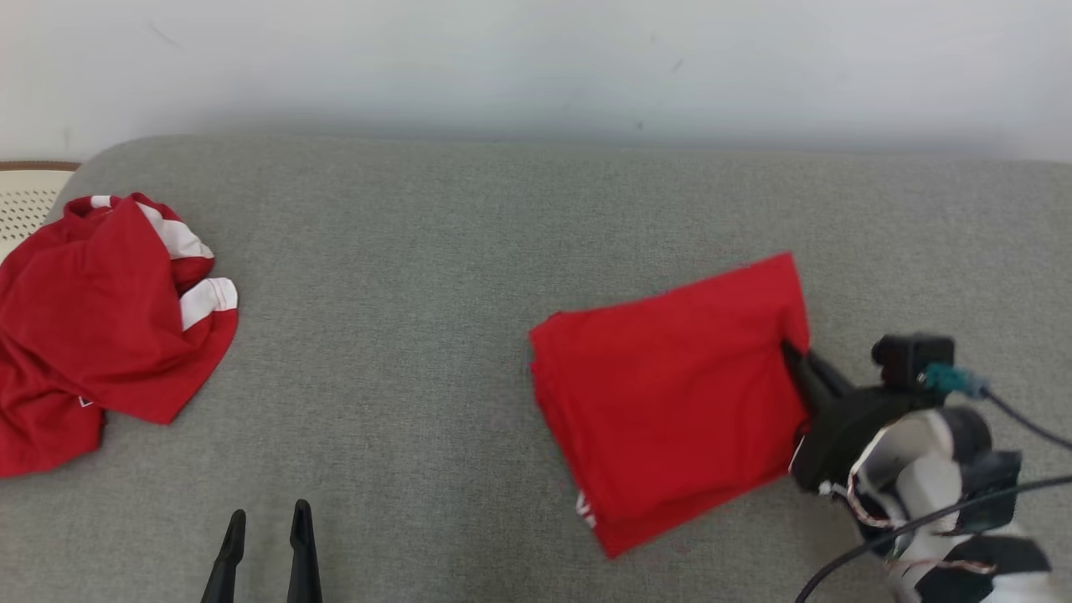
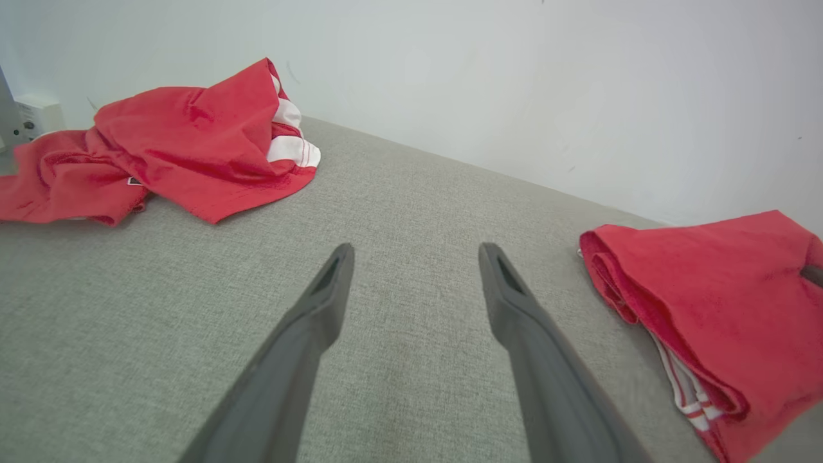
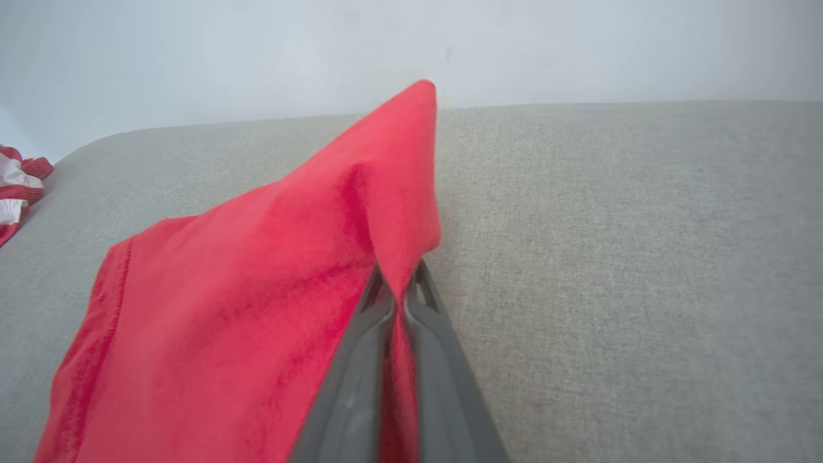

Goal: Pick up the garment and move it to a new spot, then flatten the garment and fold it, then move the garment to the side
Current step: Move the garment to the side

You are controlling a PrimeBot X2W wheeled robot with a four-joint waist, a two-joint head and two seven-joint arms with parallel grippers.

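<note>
From the left, we first record a cream perforated object with a brown rim. The frame edge cuts it off and we cannot tell what it is.

Beside it lies a crumpled garment, red with white striped bands. Its left part runs out of the head view.

At the lower left the left gripper stands over the bare surface, its two fingers spread wide with nothing between them.

Right of centre the folded garment rests at a slant, a red rectangle of several layers with white trim at its near edge. A small white mark there is too small to read.

The right gripper has its fingers pressed together on this garment's right-hand edge, and the pinched cloth rises into a peak. In the head view one dark fingertip shows against the fabric. Dark cables trail from that wrist and leave the frame.

We count two garments, well apart, and two grippers.

The surface is grey woven upholstery with a rounded far-left corner. A plain pale wall with a few faint marks backs it.
</note>
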